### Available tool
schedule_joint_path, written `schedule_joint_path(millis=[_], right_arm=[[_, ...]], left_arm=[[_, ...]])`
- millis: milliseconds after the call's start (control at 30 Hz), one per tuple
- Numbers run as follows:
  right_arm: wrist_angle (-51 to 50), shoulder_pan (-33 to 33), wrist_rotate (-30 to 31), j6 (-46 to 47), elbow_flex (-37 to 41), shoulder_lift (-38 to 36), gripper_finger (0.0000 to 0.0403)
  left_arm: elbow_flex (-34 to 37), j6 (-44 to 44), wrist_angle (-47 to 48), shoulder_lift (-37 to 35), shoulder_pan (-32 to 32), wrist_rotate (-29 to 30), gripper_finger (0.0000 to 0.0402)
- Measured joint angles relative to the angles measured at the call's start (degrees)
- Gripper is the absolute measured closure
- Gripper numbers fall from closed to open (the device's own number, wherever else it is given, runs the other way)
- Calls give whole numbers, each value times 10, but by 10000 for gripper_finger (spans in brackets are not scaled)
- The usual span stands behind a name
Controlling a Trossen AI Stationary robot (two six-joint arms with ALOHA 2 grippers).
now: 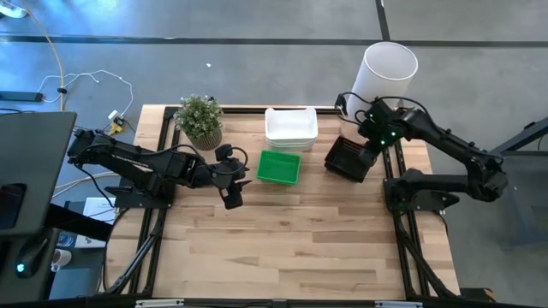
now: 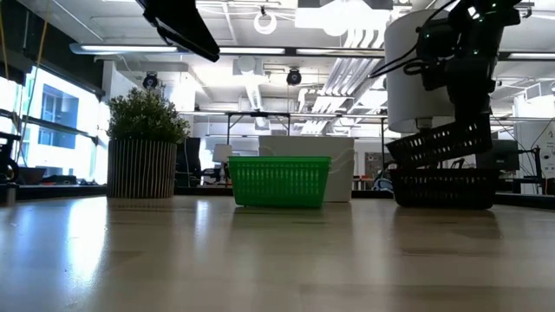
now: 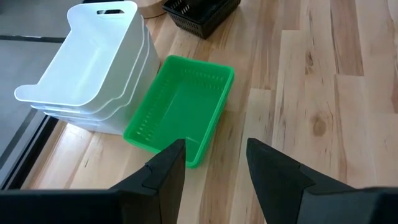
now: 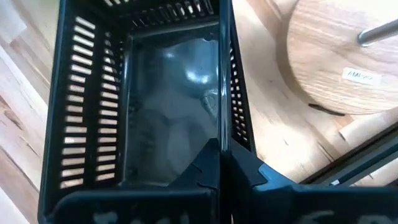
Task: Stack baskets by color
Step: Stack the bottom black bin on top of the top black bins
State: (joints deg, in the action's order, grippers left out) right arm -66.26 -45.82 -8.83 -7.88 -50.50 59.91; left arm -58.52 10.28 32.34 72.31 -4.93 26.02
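A green basket (image 1: 279, 167) rests on its base mid-table, next to a stack of white baskets (image 1: 291, 127) toward the far edge. My left gripper (image 3: 214, 171) hovers open above the table to the left of the green basket, touching nothing. At the far right, one black basket (image 2: 444, 187) stands on the table. A second black basket (image 2: 442, 143) hangs tilted over it, with my right gripper (image 4: 222, 177) shut on it. My right gripper pinches a long side wall (image 4: 221, 127) of the upper black basket, one finger inside and one outside. The fingers come from above, pointing steeply down. The basket is tilted, its low end (image 2: 401, 156) just over the lower basket's rim; whether they touch I cannot tell.
A tall white cylinder (image 1: 387, 73) on a round wooden base (image 4: 336, 56) stands at the far right corner, close behind the black baskets. A small potted plant (image 1: 201, 120) stands at the far left. The near half of the wooden table (image 1: 291, 248) is bare.
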Motion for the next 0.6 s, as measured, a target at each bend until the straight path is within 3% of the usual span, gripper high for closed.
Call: schedule_joint_path(millis=[600], right_arm=[[37,65,41,25,1,82,403]], left_arm=[[0,0,1,0,0,0,245]])
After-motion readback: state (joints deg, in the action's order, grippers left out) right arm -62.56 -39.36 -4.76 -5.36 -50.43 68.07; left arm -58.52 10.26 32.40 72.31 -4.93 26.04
